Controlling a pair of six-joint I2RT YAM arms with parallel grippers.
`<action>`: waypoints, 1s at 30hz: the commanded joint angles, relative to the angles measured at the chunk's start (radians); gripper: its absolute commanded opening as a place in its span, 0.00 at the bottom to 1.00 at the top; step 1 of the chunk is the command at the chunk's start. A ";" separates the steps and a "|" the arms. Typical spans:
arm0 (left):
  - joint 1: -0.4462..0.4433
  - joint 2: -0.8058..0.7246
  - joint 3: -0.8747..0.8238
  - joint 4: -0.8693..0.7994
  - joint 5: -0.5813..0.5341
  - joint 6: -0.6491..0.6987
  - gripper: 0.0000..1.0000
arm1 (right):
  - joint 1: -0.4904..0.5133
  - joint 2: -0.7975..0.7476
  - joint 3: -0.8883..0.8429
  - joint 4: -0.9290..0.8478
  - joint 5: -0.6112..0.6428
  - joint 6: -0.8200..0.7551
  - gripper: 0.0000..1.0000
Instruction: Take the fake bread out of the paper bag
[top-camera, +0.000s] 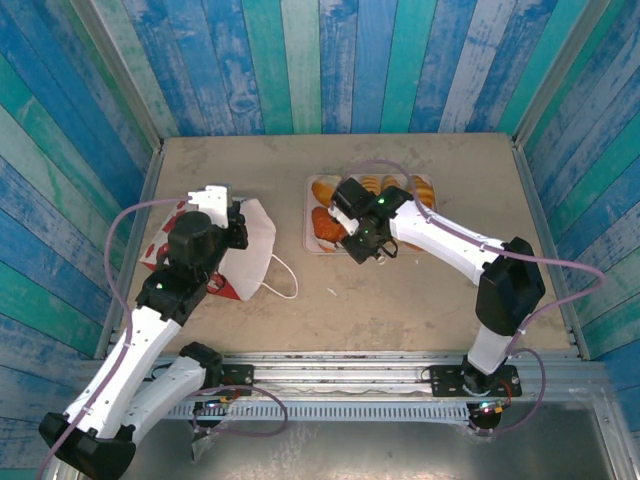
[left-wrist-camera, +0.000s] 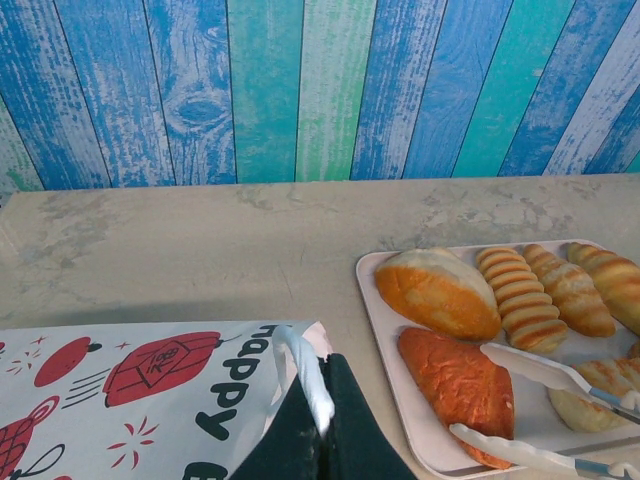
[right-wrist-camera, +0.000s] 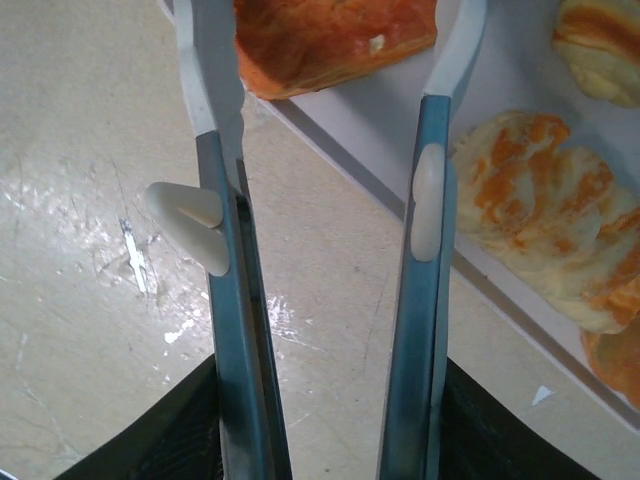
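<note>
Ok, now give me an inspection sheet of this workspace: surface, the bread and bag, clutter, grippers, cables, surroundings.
Surface: beige table, scuffed and stained.
Job's things: paper bag held up by its edge at the left, its string handle trailing on the table. Fake bread sits on a white tray, including ridged rolls and an orange triangular pastry. The bag's inside is hidden.
Clutter: nothing seen.
Grippers: left gripper shut on the bag's white top edge. Right gripper holds blue-and-white tongs, their tips apart on either side of the triangular pastry; grip unclear.
Cables: purple cables loop along both arms.
Surroundings: blue and green plank walls on three sides.
</note>
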 joint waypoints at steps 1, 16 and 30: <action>-0.002 -0.009 -0.006 0.011 -0.001 -0.002 0.00 | -0.004 -0.037 -0.031 -0.017 -0.008 -0.139 0.49; -0.002 -0.020 0.005 -0.012 -0.016 0.001 0.00 | -0.054 -0.067 -0.055 -0.039 0.006 -0.306 0.44; -0.002 -0.009 0.013 -0.001 -0.006 0.005 0.00 | -0.059 -0.195 -0.075 -0.025 -0.059 -0.264 0.45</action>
